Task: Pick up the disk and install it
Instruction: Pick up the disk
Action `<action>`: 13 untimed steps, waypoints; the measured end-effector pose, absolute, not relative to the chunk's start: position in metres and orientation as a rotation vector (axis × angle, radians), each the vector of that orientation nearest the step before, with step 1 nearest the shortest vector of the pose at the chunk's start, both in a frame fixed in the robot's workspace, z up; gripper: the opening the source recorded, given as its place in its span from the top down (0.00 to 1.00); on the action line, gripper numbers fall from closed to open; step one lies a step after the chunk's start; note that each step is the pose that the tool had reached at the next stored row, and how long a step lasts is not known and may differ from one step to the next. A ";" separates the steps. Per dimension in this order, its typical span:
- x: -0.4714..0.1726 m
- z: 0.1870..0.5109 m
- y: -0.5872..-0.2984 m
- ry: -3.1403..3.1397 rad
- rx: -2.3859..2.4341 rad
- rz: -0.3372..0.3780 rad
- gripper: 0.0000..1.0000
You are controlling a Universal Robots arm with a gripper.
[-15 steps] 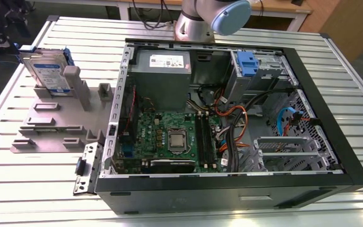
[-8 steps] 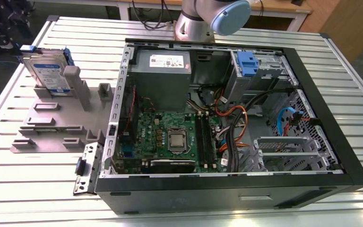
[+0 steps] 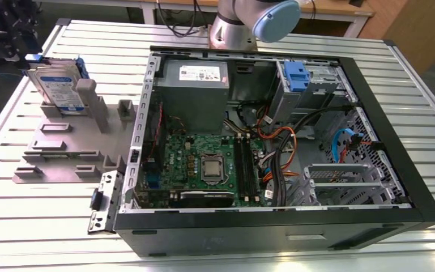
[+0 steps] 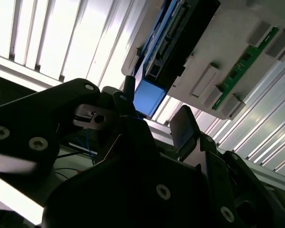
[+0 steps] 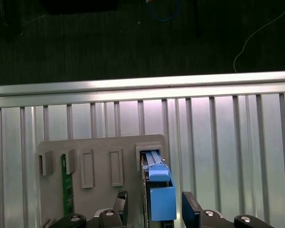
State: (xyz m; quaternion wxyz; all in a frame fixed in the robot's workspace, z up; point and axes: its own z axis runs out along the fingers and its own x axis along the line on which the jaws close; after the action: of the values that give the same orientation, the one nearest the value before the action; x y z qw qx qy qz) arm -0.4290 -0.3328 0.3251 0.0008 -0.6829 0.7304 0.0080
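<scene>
You are at the pick-up step, and nothing is grasped yet. The disk (image 3: 56,85) stands on edge in a slot of the grey fixture (image 3: 59,148). The fixture sits on the table (image 3: 21,226) at the exterior view's left, just beside the open case (image 3: 399,170) and outside it.

In the first wrist view your gripper (image 5: 156,202) is released. Its fingers (image 5: 191,209) sit one on each side of the disk's upper end, with a gap showing on both sides, so neither pad touches. The blue rail (image 5: 160,197) at that end lies between the tips, and the second wrist view shows the same straddle.

I judge the task barely begun: the disk is in its holder and no part of the install is done. Inside the case, a blue clip (image 3: 297,76) stands at the drive cage, well apart from the disk.

The grasp calls for centring first, since one gap looks a little wider than the other. You want the pads square on the disk's flat faces and far enough down for a firm hold. The lift should run straight along the slot, so the disk does not bind or drag the fixture. Mind the green board (image 5: 65,185) standing in another slot of that fixture.
</scene>
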 end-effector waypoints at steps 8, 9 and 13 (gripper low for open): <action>-0.429 0.320 -0.333 2.281 -2.139 0.043 0.44; -0.429 0.319 -0.333 2.281 -2.139 0.044 0.44; -0.429 0.316 -0.333 2.280 -2.140 0.043 0.44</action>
State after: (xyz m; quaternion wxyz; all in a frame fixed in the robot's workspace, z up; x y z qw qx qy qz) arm -0.4289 -0.3328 0.3156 0.0071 -0.6842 0.7291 0.0139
